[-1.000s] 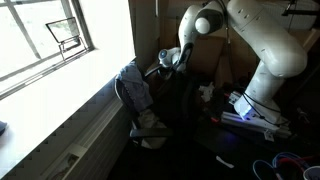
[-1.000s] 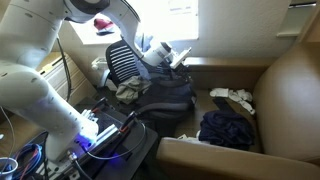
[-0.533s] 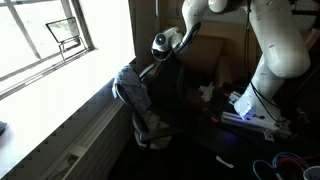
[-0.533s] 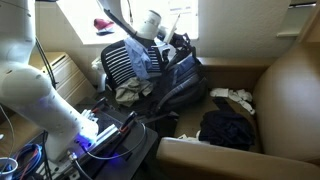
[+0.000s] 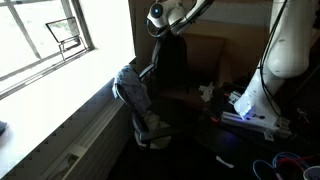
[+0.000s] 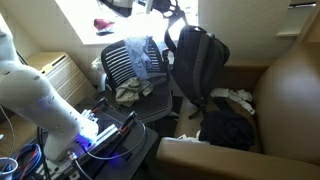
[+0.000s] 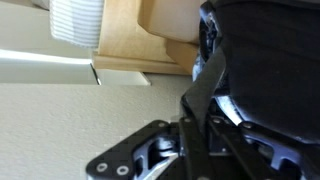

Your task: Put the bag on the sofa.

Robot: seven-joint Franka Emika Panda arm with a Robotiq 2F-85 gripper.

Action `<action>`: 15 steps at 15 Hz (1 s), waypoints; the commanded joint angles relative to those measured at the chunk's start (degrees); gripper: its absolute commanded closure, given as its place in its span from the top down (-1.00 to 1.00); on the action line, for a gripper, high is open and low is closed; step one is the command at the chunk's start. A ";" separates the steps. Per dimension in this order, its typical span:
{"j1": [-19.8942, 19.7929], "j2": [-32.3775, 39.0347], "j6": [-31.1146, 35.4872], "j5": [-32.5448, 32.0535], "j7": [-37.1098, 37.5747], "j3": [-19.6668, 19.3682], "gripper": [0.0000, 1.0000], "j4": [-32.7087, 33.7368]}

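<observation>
The black bag (image 6: 197, 62) hangs in the air by its top, lifted clear of the floor next to the swivel chair. It also shows in an exterior view (image 5: 172, 65) as a dark hanging shape. My gripper (image 6: 168, 12) is at the top of the frame, shut on the bag's top strap; it also shows in an exterior view (image 5: 166, 16). In the wrist view the bag (image 7: 265, 55) fills the right side and a strap runs through the jaws (image 7: 205, 120). The brown sofa (image 6: 285, 90) stands to the right, its seat holding a dark garment (image 6: 228, 128).
A swivel chair (image 6: 128, 65) draped with grey-blue cloth stands beside the bag under the window. White items (image 6: 234, 97) lie on the sofa seat. The arm's base with cables and a blue light (image 6: 95, 135) sits at the lower left. A window sill (image 5: 60, 100) runs along the wall.
My gripper has risen steadily with the bag. The bag went from slumped on the seat of the chair to hanging fully upright in the air, shifted slightly towards the sofa.
</observation>
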 commanded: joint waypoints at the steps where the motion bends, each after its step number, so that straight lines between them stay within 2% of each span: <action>1: -1.97 -9.40 -4.21 0.20 4.98 4.31 -0.96 -1.55; 3: -2.63 -9.86 -2.77 -4.62 11.51 4.96 -0.96 -0.11; 6: -4.38 -7.93 -0.05 -16.45 22.68 4.62 -0.96 2.10; 11: -9.07 1.31 -5.51 -37.85 45.18 3.68 -0.96 6.86; 15: -14.15 7.73 -11.25 -43.24 51.66 2.70 -0.96 13.90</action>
